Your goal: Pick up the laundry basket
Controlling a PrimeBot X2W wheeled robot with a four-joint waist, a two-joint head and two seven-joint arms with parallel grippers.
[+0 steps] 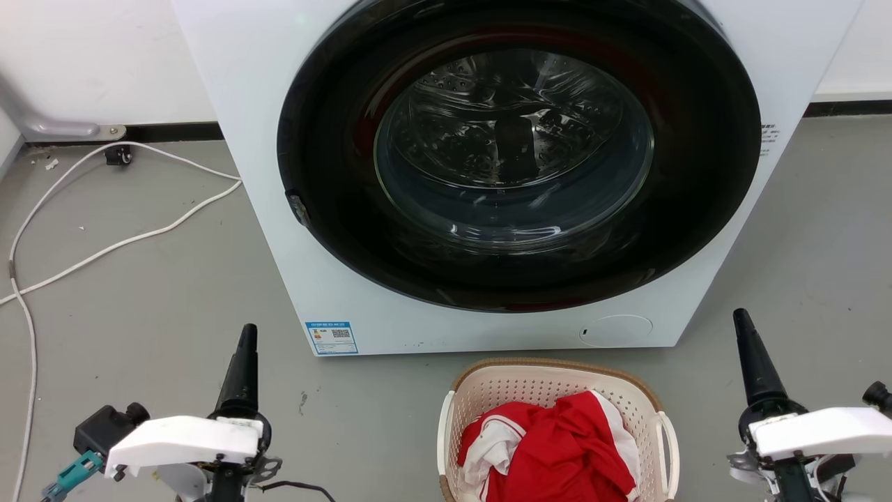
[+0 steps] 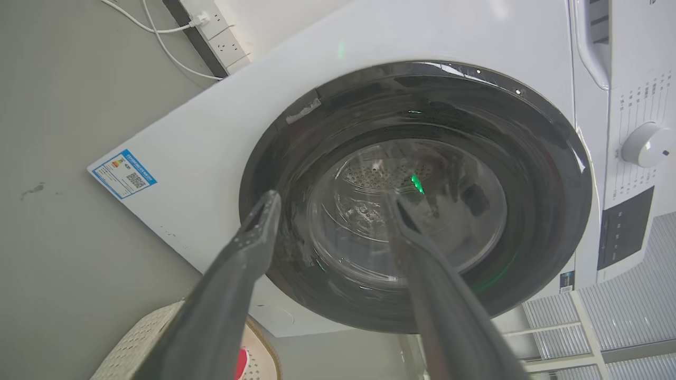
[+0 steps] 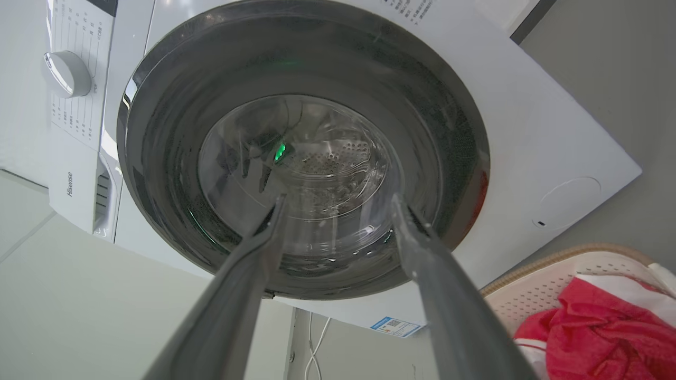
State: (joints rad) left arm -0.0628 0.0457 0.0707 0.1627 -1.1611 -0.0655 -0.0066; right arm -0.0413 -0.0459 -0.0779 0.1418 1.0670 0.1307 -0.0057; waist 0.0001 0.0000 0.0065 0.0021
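Observation:
The laundry basket [image 1: 543, 383] stands on the grey floor right in front of the washing machine, at the bottom middle of the head view. It is cream and perforated, with a brown rim and white side handles, and holds a red and white garment [image 1: 557, 453]. My left gripper [image 1: 248, 333] hovers well to the basket's left and my right gripper [image 1: 740, 319] well to its right, both apart from it. In the wrist views the left gripper [image 2: 331, 200] and the right gripper [image 3: 338, 200] stand open and empty. A corner of the basket [image 2: 132, 343] [image 3: 554, 269] shows beside each.
The white washing machine [image 1: 251, 139] with its dark round door [image 1: 327, 174] shut rises just behind the basket. A white cable [image 1: 104, 244] loops over the floor at the left. A power strip [image 2: 219, 37] lies by the wall.

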